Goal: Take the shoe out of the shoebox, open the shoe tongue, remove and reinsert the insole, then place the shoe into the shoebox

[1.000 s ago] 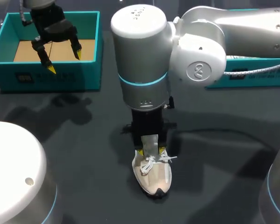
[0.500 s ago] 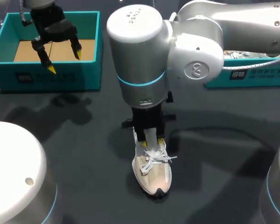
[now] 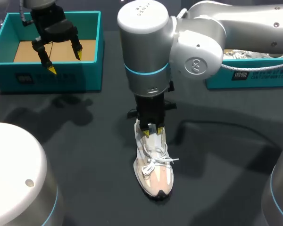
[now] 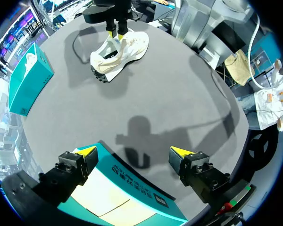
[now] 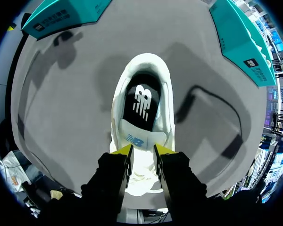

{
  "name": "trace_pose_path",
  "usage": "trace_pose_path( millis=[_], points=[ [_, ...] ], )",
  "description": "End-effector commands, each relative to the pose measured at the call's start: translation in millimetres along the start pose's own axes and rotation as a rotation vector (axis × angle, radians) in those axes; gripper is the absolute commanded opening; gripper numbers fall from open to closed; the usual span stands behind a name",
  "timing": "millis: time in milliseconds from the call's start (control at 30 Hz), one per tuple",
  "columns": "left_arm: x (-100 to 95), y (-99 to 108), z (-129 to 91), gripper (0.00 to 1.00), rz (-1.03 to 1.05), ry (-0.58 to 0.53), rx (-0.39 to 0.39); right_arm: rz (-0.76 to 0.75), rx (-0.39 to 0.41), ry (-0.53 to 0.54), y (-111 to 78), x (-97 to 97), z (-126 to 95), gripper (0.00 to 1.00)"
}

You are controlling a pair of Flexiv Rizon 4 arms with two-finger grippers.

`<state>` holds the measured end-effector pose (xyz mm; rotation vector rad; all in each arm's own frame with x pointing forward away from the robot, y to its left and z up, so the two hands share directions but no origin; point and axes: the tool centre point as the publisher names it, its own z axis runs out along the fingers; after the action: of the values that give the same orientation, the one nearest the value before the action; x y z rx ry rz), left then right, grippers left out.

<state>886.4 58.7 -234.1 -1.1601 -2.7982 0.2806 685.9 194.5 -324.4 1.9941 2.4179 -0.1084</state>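
Here, with our right tool (image 5: 141, 151) pinching the tongue (image 5: 142, 137) of the shoe (image 3: 153, 170) standing on the bench (image 3: 85, 155) just under it, we should pull gently toward the toe lest the shoe lift, our left tool (image 3: 65, 63) spread over the box (image 3: 92, 70).

Bright, even overhead light; soft shadows lie on the dark counter (image 3: 85, 160), at ten and two o'clock of the shoe (image 3: 153, 169). Faint sheen on the right arm (image 3: 146, 56).

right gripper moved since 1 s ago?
Yes. The right gripper has moved back along the shoe, from over the laces toward the heel; the toe stayed put.
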Motion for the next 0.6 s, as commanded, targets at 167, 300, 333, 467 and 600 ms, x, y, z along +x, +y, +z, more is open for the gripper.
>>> trace_pose_path(
  millis=[167, 300, 333, 467, 600],
  points=[
    [1.8, -0.4, -0.2, 1.0, 0.001, -0.002, -0.003, -0.015, 0.0, 0.075, 9.3, -7.4, 17.9, 0.22],
    [1.8, -0.4, -0.2, 1.0, 0.001, -0.002, -0.003, -0.034, -0.007, 0.02, 8.3, -2.4, 1.2, 0.21],
    [1.8, -0.4, -0.2, 1.0, 0.001, -0.002, -0.003, -0.041, -0.011, 0.007, 8.9, -0.9, -3.1, 0.22],
    [1.8, -0.4, -0.2, 1.0, 0.001, -0.002, -0.003, -0.067, -0.015, -0.011, 13.9, 0.4, -6.7, 0.24],
    [1.8, -0.4, -0.2, 1.0, 0.001, -0.002, -0.003, -0.089, -0.01, 0.035, 20.9, -5.0, 8.4, 0.24]
  ],
)
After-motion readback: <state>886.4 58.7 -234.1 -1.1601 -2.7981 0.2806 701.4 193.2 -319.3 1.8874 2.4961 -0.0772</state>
